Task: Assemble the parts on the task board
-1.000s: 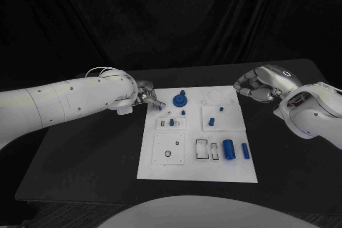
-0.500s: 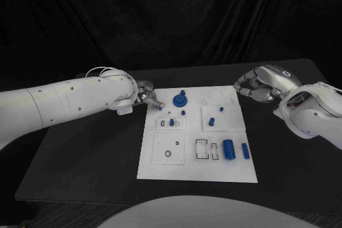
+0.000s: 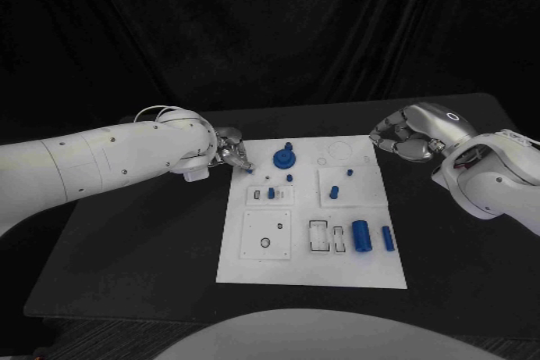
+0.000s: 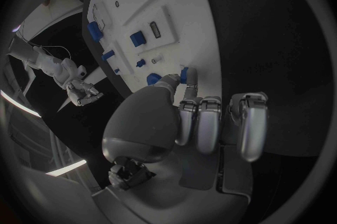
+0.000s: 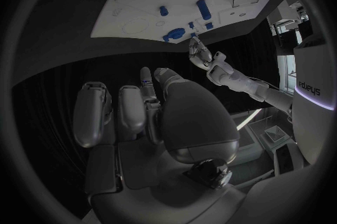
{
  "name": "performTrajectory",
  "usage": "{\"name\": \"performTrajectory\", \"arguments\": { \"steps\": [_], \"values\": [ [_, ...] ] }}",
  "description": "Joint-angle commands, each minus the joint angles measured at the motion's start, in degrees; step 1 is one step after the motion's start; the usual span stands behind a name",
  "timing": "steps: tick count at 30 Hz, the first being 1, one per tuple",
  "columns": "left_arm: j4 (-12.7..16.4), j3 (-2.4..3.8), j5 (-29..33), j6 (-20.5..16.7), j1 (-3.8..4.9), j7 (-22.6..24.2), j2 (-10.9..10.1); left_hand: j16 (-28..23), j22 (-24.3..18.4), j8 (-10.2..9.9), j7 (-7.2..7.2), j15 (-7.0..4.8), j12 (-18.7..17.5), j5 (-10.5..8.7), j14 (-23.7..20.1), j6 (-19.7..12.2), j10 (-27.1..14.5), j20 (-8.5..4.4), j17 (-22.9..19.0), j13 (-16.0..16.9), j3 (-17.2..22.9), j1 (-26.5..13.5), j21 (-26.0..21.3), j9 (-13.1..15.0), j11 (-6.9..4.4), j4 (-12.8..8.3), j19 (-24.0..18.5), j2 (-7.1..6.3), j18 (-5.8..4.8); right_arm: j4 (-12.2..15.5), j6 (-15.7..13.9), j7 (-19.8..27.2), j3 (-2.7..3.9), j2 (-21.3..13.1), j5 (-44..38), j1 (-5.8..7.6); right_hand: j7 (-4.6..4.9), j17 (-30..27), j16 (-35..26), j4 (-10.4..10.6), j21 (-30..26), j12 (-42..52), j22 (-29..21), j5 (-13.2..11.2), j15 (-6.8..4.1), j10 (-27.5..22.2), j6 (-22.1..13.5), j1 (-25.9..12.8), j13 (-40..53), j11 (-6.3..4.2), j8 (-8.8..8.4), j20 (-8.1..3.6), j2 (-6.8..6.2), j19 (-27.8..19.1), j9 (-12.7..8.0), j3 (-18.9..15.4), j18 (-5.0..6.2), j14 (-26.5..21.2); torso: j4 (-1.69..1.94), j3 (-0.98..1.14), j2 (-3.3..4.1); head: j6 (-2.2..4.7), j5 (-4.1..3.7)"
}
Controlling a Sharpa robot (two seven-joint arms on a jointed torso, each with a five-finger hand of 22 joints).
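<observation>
The white task board (image 3: 259, 270) lies mid-table. My left hand (image 3: 231, 151) hovers at its far left corner and pinches a small blue part (image 3: 247, 169) between thumb and fingertip; the left wrist view shows that small blue part (image 4: 184, 74) over the board, inside its edge (image 4: 204, 39). Off the far right corner, my right hand (image 3: 405, 137) is raised with its fingers curled in. In the right wrist view a bit of blue (image 5: 145, 83) sits between its thumb and a finger. A round blue knob piece (image 3: 285, 155) stands on the board near the left hand.
Small blue pegs (image 3: 334, 192) stand mid-board, and another peg (image 3: 271, 193) sits in a small plate. A thick blue cylinder (image 3: 361, 236) and a thinner cylinder (image 3: 387, 237) lie by the near right slots. Black table (image 3: 147, 243) surrounds the board.
My left hand's fingertips with the small blue part have drawn slightly back toward the board's corner. The right hand has not moved.
</observation>
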Motion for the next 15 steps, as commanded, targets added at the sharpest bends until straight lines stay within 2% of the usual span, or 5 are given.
{"name": "performTrajectory", "arguments": {
  "steps": [1, 2, 5, 11, 15],
  "values": [
    [0.1, -0.01, -0.2, 0.8, -0.16, 0.3, -0.1, 0.2, 13.3, -0.3, -0.37, -0.18, -0.2, -0.17, 6.2, 0.5, 5.9, -0.23, 15.1, 15.2, 8.0, -1.8, -0.1, 1.5, 0.07, -1.4, 2.1, -3.30, 0.53, -0.1, 0.2, -1.0, 0.05, 0.0, 0.1, -0.17, 0.15, -0.1, -0.2, -0.1, -0.2, -0.3, 10.3, 0.4, -0.36, 4.1, 0.1, 0.6, 10.2, 0.18, -0.37, -0.31, 0.02, 0.9, 0.1, 0.2, 0.83, 1.0, -0.02, 0.02, -0.02, 0.00, 0.03],
    [0.1, -0.01, -0.2, 0.8, -0.16, 0.3, -0.1, 0.2, 13.4, -0.2, -0.14, -0.23, -0.2, 0.01, 6.2, 0.5, 5.9, -0.24, 15.1, 15.2, 9.8, -2.4, -0.1, 1.9, 0.08, -2.0, 2.1, -4.20, 0.53, -0.1, 0.2, -1.0, 0.05, 0.0, 0.1, -0.18, 0.15, -0.1, -0.2, -0.1, -0.2, -0.3, 10.3, 0.4, -0.36, 4.1, 0.1, 0.6, 10.2, 0.18, -0.37, -0.31, 0.02, 0.9, 0.1, 0.2, 0.83, 1.0, -0.02, 0.04, -0.02, 0.00, 0.06],
    [0.2, -0.01, -0.2, 0.9, -0.17, 0.3, -0.1, 0.2, 13.4, 0.0, -0.10, -0.27, -0.2, -0.11, 6.2, 0.5, 5.9, -0.14, 15.1, 15.2, 14.1, -4.2, 0.0, 3.0, 0.16, -3.3, 2.2, -5.54, 0.50, -0.1, 0.3, -1.0, 0.05, 0.0, 0.1, -0.20, 0.16, -0.1, -0.2, -0.2, -0.3, -0.4, 10.3, 0.4, -0.37, 4.1, 0.1, 0.6, 10.0, 0.18, -0.38, -0.32, 0.02, 0.9, 0.1, 0.2, 0.84, 1.0, 0.00, 0.02, 0.00, 0.00, 0.14],
    [0.5, 0.00, -0.2, 0.2, -0.17, 0.2, -0.5, 0.2, 13.4, 0.3, -0.13, -0.30, -0.2, -0.20, 6.2, 0.5, 5.9, -0.15, 15.1, 15.2, 17.3, -6.1, 0.1, 4.1, 0.12, -4.6, 2.3, -6.41, 0.47, -0.1, 0.4, -1.1, 0.05, 0.0, 0.1, -0.23, 0.16, -0.1, -0.2, -0.2, -0.3, -0.4, 10.3, 0.4, -0.37, 4.1, 0.1, 0.6, 10.0, 0.18, -0.38, -0.32, 0.02, 0.9, 0.1, 0.2, 0.84, 1.0, 0.02, 0.02, 0.01, 0.00, 0.25],
    [1.9, 0.00, -0.2, -1.0, -0.17, 0.3, -1.6, 0.2, 13.4, 0.4, -0.15, -0.33, -0.2, -0.43, 6.2, 0.5, 5.9, -0.17, 15.1, 15.2, 18.2, -7.2, 0.2, 4.5, 0.09, -4.8, 2.4, -6.70, 0.45, 0.0, 0.5, -1.2, 0.05, -0.1, 0.1, -0.23, 0.16, -0.1, -0.2, -0.2, -0.3, -0.4, 10.3, 0.4, -0.37, 4.1, 0.1, 0.6, 10.0, 0.18, -0.38, -0.32, 0.02, 0.9, 0.1, 0.2, 0.84, 1.0, 0.06, 0.00, 0.00, 0.00, 0.20]
  ]
}}
